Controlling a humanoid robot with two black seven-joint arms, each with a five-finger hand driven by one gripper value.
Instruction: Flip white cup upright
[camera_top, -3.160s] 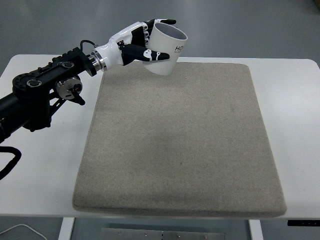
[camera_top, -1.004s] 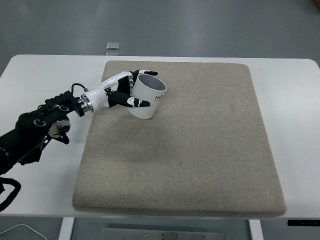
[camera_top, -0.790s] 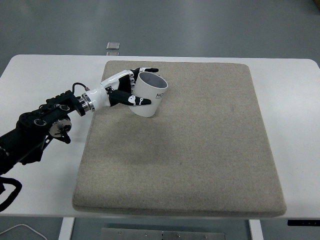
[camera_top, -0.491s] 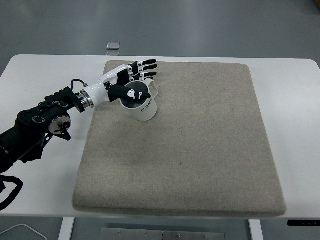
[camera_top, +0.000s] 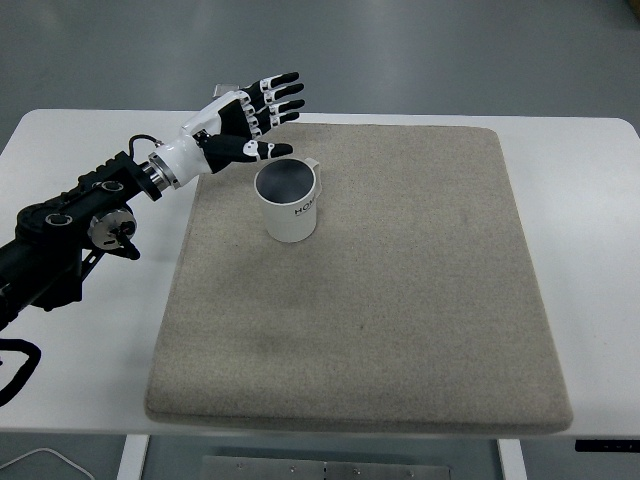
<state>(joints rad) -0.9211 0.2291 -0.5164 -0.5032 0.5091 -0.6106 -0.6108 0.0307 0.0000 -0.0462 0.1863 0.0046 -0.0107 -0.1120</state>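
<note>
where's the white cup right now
In the top view the white cup stands upright, mouth up, on the upper left part of the beige fabric mat, just below and to the right of the open left hand, which is clear of it.

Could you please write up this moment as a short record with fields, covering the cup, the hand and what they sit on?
cup: white cup, standing upright with its mouth facing up, dark print on its side
cup location: on the beige mat, toward the mat's far left part
left hand: left hand open, fingers spread, holding nothing, raised beside the cup's far left side
contact: hand and cup appear apart
right hand: not in view
surface: mat lies on a white table
task state: cup appears upright and released
</note>
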